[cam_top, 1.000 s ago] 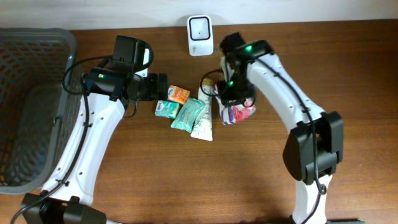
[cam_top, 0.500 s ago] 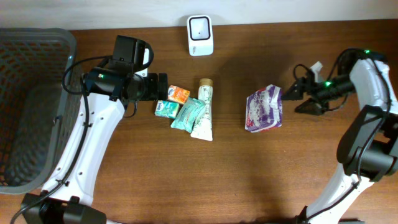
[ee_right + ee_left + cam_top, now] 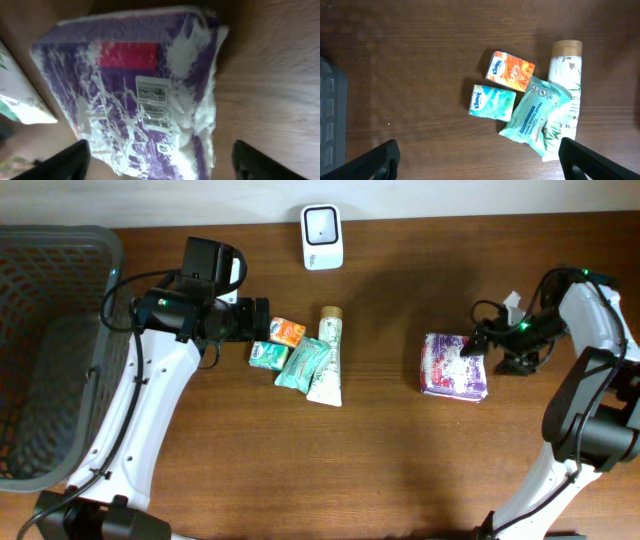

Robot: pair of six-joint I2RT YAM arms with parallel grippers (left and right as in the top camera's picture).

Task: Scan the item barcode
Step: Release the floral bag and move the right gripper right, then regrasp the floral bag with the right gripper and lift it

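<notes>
Finds the purple packet [image 3: 455, 366] held up off the counter [image 3: 400, 470] at the right, barcode [image 3: 152, 102] up, well apart from the scanner [image 3: 322, 223] and no longer held beside it as a second ago. Shows the right gripper [image 3: 483, 346] holding it by its edge; the left gripper [image 3: 262, 320], fingers wide and empty, near the small packs [image 3: 302, 365]. Points to a finished scan here, those packs pending.

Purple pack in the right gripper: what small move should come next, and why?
Probably lower the right gripper and set down the purple pack. Its jaws grip the pack, which is held in the air, while the tube and small packs below the scanner lie untouched.
</notes>
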